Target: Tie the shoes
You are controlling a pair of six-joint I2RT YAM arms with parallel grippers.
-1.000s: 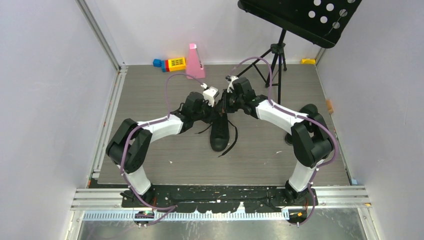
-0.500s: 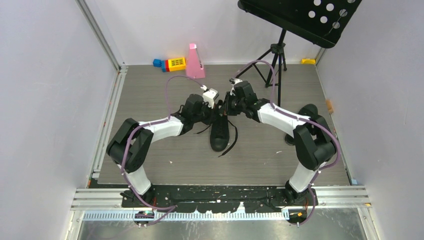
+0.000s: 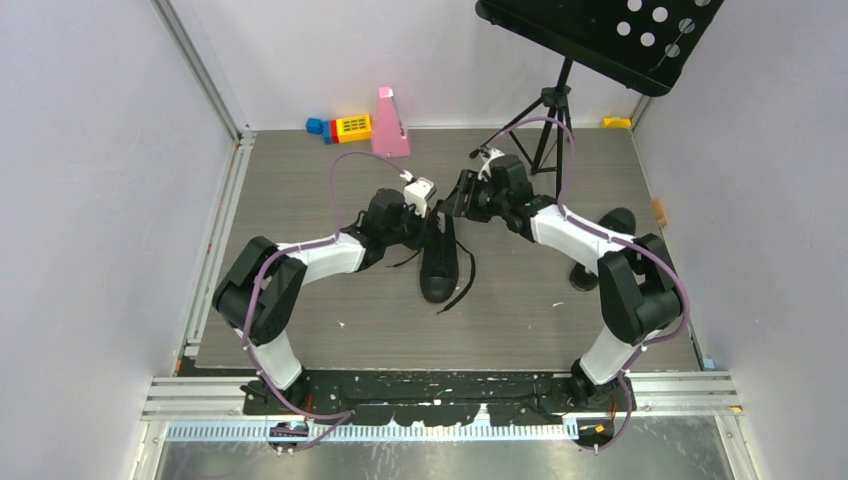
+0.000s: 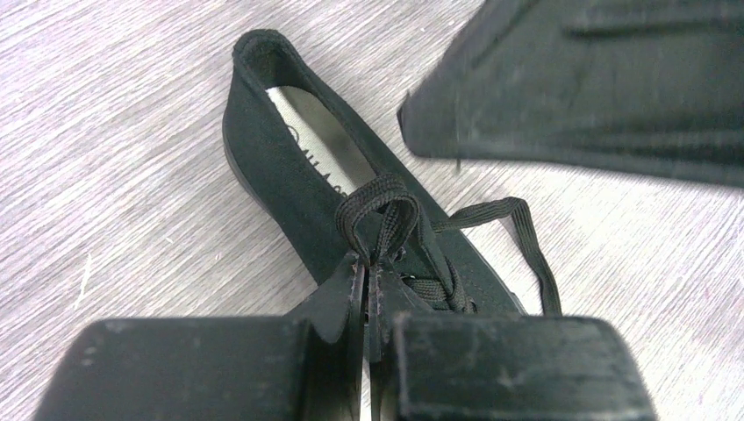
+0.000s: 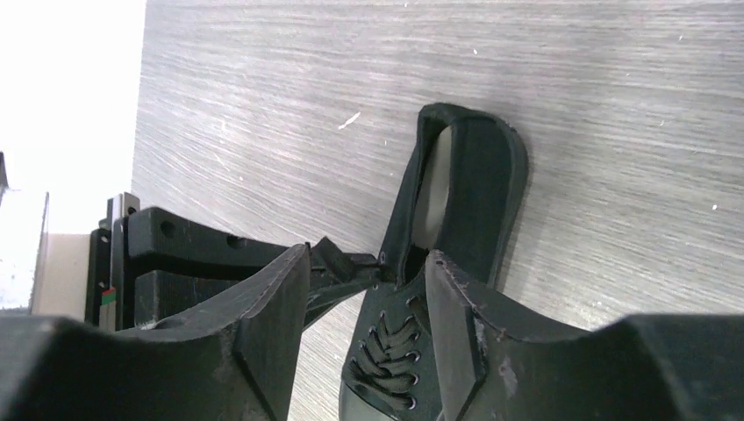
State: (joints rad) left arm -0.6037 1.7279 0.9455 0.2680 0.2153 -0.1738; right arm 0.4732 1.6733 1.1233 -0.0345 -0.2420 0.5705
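Note:
One black shoe (image 3: 439, 268) lies on the grey board, toe toward the arm bases. In the left wrist view the shoe (image 4: 263, 149) shows its open collar and pale insole. My left gripper (image 4: 367, 263) is shut on a loop of black lace (image 4: 379, 206) that stands up from the tongue. From above, the left gripper (image 3: 434, 220) sits at the shoe's left side near the collar. My right gripper (image 5: 368, 294) is open, hovering by the collar of the shoe (image 5: 478, 193) with nothing between its fingers. It (image 3: 455, 203) hangs just beyond the shoe's heel. Loose lace ends (image 3: 462, 285) trail left and right.
A black music stand (image 3: 555, 110) with tripod legs rises behind the right arm. A pink wedge (image 3: 388, 122) and coloured blocks (image 3: 345, 127) sit at the back wall, with a yellow block (image 3: 617, 122) at the back right. Grey walls close in both sides.
The right gripper has opened and drawn back up and to the right, away from the shoe's collar. The left gripper stays shut on the lace loop in the same spot.

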